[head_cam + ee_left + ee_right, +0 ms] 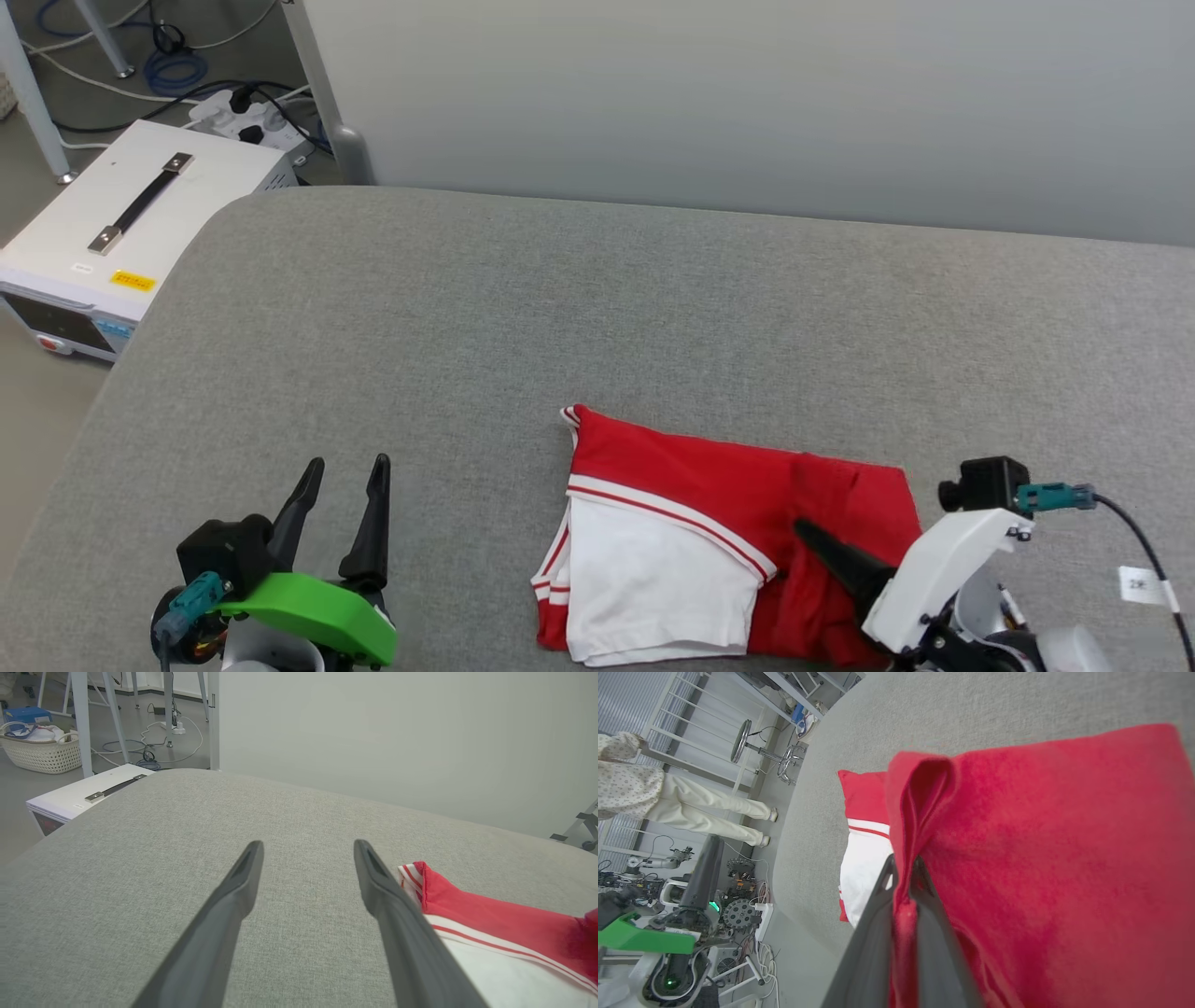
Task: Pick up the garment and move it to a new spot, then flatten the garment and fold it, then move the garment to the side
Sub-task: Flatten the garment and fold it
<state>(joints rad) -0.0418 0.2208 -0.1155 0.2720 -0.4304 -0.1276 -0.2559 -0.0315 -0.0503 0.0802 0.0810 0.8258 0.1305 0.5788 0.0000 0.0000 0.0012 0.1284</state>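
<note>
One fold of the garment [681,485] pinched in the right claw [803,529], left claw [347,464] spread wide — apart, to its left

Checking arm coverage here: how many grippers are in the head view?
2. The left gripper stands open at lower left, apart from the red-and-white T-shirt; the right gripper, at lower right, is shut on a fold of it.

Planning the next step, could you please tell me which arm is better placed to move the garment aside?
Right. The right pincer is shut on a red fold of the garment, while the left pincer stands open over the grey surface, apart from it.
</note>
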